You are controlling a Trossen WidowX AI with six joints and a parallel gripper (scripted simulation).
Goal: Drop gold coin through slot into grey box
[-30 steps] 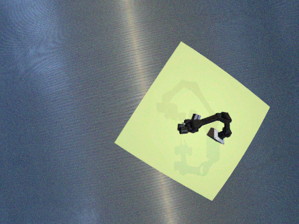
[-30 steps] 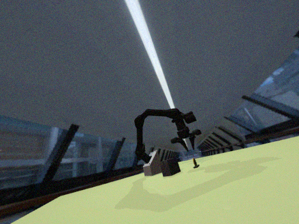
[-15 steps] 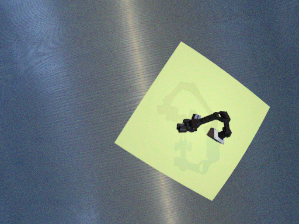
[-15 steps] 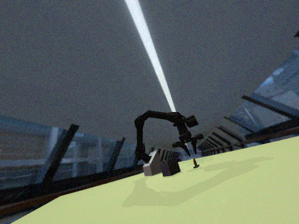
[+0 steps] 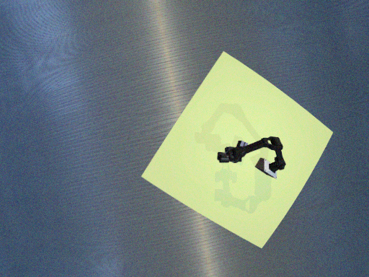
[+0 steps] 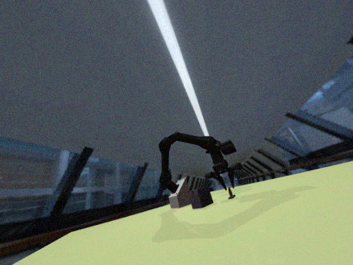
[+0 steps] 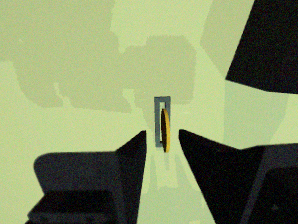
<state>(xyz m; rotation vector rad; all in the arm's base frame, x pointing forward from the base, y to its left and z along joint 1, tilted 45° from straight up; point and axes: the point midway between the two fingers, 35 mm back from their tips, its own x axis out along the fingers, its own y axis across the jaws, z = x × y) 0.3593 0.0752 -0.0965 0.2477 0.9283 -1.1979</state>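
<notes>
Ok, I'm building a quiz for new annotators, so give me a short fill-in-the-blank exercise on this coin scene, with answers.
1. The gold coin stands on its ____ in the dark-green holder.
2. The gripper holds ____; its fingers are apart.
3. Coin and holder sit on a ____-green mat.
4. In the wrist view the coin lines up with the ____ between the fingers.

Answers: edge; nothing; yellow; gap

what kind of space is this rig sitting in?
Probably a large glazed hall or industrial-style room: a yellow-green square mat lies on a brushed-metal floor, tall framed glass walls run behind, and a long white ceiling light strip crosses overhead.
</notes>
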